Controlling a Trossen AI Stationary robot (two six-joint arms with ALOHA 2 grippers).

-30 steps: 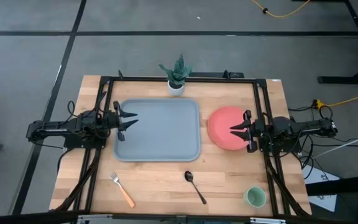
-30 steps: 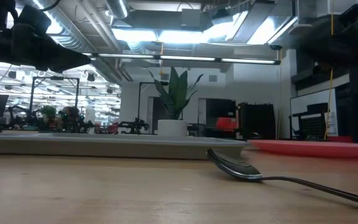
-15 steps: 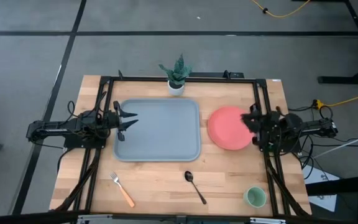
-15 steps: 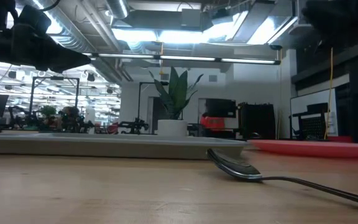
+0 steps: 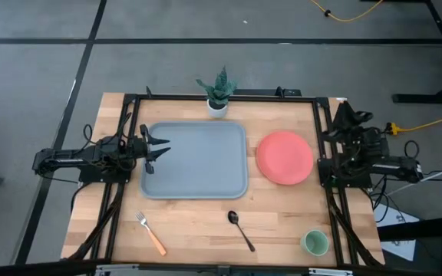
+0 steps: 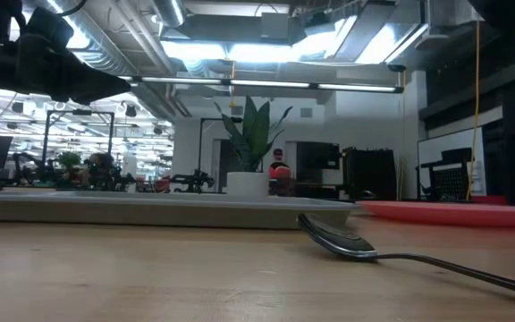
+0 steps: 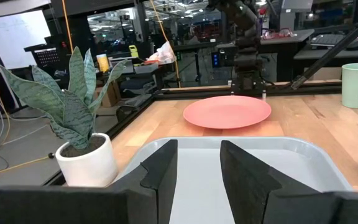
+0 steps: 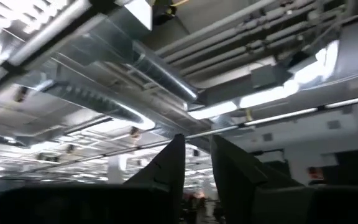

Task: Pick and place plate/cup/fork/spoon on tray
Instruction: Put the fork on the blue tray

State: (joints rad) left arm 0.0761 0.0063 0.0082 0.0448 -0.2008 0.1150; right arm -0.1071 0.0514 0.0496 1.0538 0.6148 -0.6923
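The coral-red plate [image 5: 285, 157] lies flat on the table, right of the blue-grey tray [image 5: 196, 161]. The mint-green cup [image 5: 314, 243] stands at the near right corner. The dark spoon [image 5: 241, 229] and the orange-handled fork [image 5: 150, 233] lie on the wood near the front edge. My left gripper [image 5: 159, 149] is open and empty over the tray's left rim. My right gripper [image 5: 342, 115] is raised high off the plate's far right, tipped upward, open and empty; its wrist view shows only the ceiling between the fingers [image 8: 194, 168].
A white pot with a green plant [image 5: 218, 96] stands at the far edge behind the tray. Black frame rails [image 5: 324, 130] run along the table's sides. Bare wood lies between the tray and the front-edge cutlery.
My right gripper has risen from above the plate's right rim, swung toward the table's far right corner and tipped upward, so its wrist camera now faces the ceiling. The plate has stayed in place.
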